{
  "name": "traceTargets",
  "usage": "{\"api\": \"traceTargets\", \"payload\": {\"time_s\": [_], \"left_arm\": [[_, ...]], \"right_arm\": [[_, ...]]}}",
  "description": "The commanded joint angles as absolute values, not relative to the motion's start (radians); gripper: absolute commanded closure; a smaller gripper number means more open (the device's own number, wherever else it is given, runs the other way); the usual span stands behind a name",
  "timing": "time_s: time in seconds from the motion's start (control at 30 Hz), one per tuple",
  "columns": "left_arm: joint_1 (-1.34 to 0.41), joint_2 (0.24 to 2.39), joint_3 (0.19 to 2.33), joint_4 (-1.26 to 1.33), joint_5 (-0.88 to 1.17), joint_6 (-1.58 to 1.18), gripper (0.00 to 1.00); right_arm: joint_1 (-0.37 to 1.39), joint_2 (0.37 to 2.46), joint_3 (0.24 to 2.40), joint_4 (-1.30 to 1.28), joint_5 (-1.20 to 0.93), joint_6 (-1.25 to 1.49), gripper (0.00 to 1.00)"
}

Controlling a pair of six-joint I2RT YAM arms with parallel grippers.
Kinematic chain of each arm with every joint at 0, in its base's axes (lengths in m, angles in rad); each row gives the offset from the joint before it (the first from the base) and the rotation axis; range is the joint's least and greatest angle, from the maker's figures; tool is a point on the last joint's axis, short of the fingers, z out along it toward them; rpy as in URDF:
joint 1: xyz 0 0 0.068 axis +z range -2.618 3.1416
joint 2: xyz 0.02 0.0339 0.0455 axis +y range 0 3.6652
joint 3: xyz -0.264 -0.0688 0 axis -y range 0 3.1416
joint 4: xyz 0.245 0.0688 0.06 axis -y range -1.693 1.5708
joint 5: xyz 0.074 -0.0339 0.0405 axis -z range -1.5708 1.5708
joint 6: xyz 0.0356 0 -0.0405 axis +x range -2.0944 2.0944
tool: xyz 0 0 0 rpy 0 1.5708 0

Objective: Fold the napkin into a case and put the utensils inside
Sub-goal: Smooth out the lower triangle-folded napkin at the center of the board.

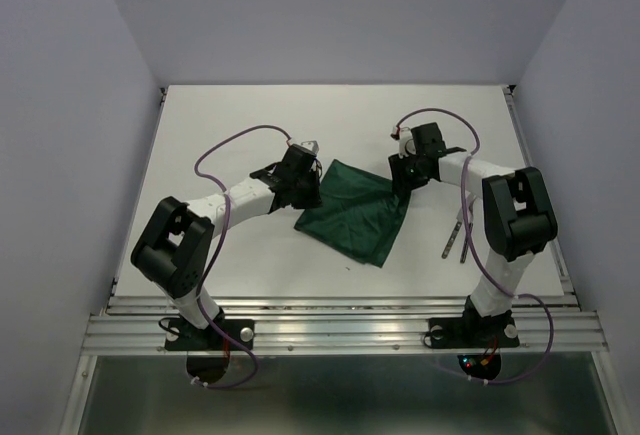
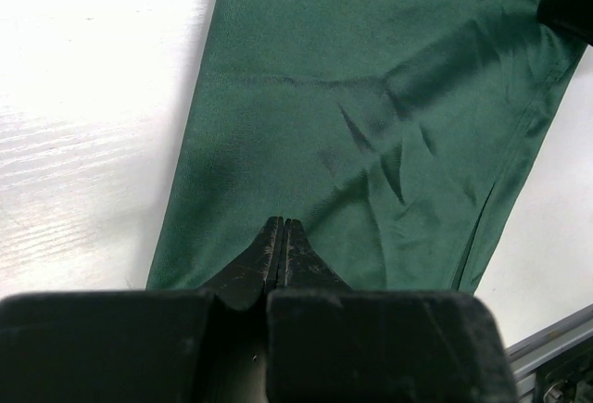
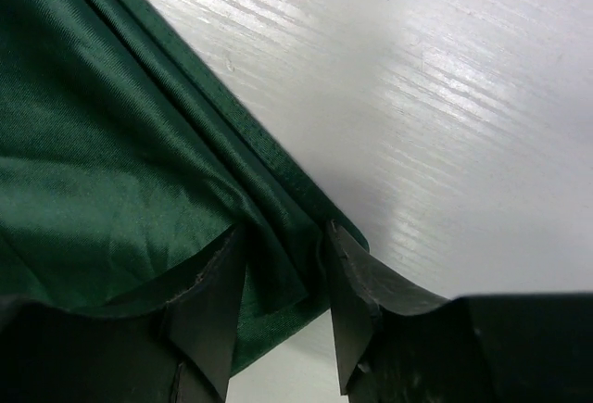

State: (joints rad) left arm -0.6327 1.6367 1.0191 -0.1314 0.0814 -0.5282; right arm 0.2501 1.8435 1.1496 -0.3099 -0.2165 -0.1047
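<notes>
The dark green napkin lies folded and creased at mid-table, also seen in the left wrist view and the right wrist view. My left gripper is at its left edge, shut, tips over the cloth with nothing visible between them. My right gripper is at the napkin's far right corner. Its jaws stand apart with a layered fold of the cloth edge between them. Two slim silver utensils lie on the table to the right, partly hidden by the right arm.
The white table has a raised metal rail along its near edge and walls on three sides. A dark tip of the right gripper's finger shows at the top right of the left wrist view.
</notes>
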Motion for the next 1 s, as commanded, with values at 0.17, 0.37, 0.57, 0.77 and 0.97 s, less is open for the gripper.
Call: {"api": "traceTargets", "payload": {"time_s": [0.17, 0.37, 0.57, 0.77, 0.97], "left_arm": [[-0.629, 1.620, 1.014, -0.109, 0.095, -0.518, 1.00], [-0.629, 1.621, 1.008, -0.103, 0.101, -0.518, 1.00], [-0.629, 1.623, 1.006, -0.098, 0.107, -0.518, 1.00], [-0.629, 1.626, 1.003, -0.095, 0.109, -0.517, 1.00], [-0.629, 1.629, 1.006, -0.095, 0.114, -0.517, 1.00]], "right_arm": [[0.267, 1.852, 1.172, -0.334, -0.167, -0.095, 0.80], [0.267, 1.844, 1.177, -0.328, -0.166, -0.080, 0.91], [0.267, 1.800, 1.166, -0.301, -0.144, -0.061, 0.80], [0.276, 1.763, 1.157, -0.285, -0.055, -0.055, 0.60], [0.287, 1.767, 1.149, -0.285, -0.063, -0.057, 0.62]]}}
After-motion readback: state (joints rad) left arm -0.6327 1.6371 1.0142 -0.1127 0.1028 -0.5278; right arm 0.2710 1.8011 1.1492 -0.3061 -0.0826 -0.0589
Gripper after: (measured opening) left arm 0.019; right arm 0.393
